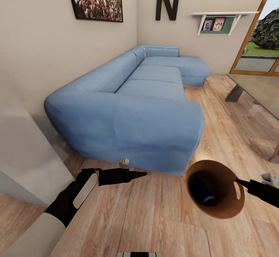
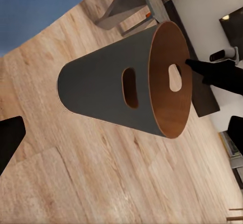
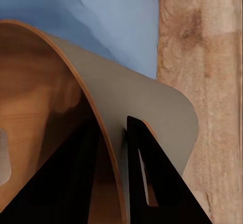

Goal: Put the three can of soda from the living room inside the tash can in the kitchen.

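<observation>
Grey tash can [image 2: 101,90], mouth tilted headward, rim between right jaws; left jaws unclear.

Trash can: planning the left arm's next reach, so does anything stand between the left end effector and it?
Nothing visible does. Only bare wood floor lies between the left end effector and the trash can, which the right end effector holds by the rim.

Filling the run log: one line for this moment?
living room | right gripper shut on tash can rim | blue can inside | left gripper free
</observation>
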Controlling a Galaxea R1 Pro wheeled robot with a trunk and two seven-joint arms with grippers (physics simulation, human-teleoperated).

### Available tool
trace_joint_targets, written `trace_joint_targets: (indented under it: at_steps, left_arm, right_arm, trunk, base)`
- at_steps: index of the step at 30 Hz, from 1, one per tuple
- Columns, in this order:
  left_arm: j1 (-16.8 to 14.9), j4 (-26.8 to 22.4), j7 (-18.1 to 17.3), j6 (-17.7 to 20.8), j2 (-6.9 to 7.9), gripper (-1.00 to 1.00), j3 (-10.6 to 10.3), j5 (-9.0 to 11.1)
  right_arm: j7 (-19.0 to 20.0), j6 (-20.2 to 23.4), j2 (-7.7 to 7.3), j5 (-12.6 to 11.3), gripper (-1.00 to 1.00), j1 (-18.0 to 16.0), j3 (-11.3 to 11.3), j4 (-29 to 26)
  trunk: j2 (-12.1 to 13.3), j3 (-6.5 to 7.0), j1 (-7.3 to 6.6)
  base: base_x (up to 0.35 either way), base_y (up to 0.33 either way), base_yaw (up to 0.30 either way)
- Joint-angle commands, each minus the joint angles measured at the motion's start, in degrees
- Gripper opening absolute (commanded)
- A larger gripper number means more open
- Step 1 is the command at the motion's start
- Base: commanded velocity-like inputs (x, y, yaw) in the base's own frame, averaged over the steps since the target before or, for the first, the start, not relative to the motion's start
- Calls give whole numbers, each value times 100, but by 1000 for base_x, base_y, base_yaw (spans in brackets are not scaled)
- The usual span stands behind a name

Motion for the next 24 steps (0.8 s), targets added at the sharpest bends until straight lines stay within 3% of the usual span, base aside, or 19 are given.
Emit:
trace_joint_targets:
  at_steps: [1,24]
  left_arm:
    - [0,3,0,0,6,100,0,0]
    - [1,2,0,-15,12,100,-4,0]
  right_arm:
    - [10,77,1,-125,-100,-1,-15,-2]
    - [17,77,-8,-125,-100,-1,-40,-2]
  trunk:
    - [0,10,0]
    - [0,217,0]
  base:
    - [0,0,0]
    - [0,0,0]
